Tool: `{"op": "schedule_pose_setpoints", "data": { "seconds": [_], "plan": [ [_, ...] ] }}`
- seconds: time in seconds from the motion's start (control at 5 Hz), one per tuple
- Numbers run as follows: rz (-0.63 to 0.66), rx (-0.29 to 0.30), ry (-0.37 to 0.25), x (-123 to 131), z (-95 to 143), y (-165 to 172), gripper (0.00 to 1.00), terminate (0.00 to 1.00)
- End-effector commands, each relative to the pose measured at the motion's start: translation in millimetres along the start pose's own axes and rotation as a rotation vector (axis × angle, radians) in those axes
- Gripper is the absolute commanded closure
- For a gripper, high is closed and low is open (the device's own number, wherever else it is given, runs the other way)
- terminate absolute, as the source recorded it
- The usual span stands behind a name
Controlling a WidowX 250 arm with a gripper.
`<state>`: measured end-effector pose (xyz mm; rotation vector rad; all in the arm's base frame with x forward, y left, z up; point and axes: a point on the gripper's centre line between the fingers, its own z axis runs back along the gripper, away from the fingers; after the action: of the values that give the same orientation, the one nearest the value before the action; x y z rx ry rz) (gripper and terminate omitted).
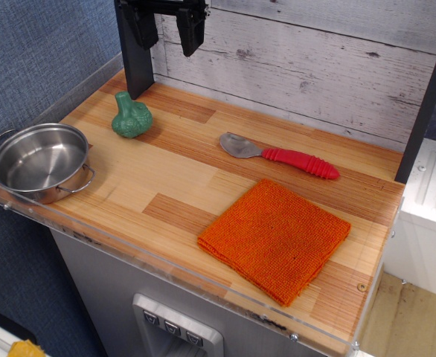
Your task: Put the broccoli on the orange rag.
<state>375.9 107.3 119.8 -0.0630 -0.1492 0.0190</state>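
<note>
The teal-green broccoli (pixel 132 117) lies on the wooden table top at the back left, stem pointing up and back. The orange rag (pixel 275 237) lies flat at the front right, with nothing on it. My gripper (pixel 166 28) hangs at the top of the view, well above the table and up and to the right of the broccoli. Its two dark fingers are spread apart and hold nothing.
A steel pot (pixel 39 160) stands at the left edge. A spoon with a red handle (pixel 281 155) lies between the broccoli and the rag. A black post (pixel 135 56) rises behind the broccoli. A clear rim (pixel 166 264) borders the table front.
</note>
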Motion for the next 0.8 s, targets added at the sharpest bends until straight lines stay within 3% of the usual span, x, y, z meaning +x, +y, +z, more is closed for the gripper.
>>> {"op": "schedule_pose_setpoints", "data": {
  "seconds": [0.0,0.2,0.4,0.6],
  "plan": [
    [0.0,0.0,0.0,0,0,0,0.0,0.0],
    [0.108,-0.072,0.026,-6,-14,31,0.0,0.0],
    [0.128,-0.046,0.059,-10,-27,46,0.0,0.0],
    [0.106,0.008,0.065,-20,-22,52,0.0,0.0]
  ]
}}
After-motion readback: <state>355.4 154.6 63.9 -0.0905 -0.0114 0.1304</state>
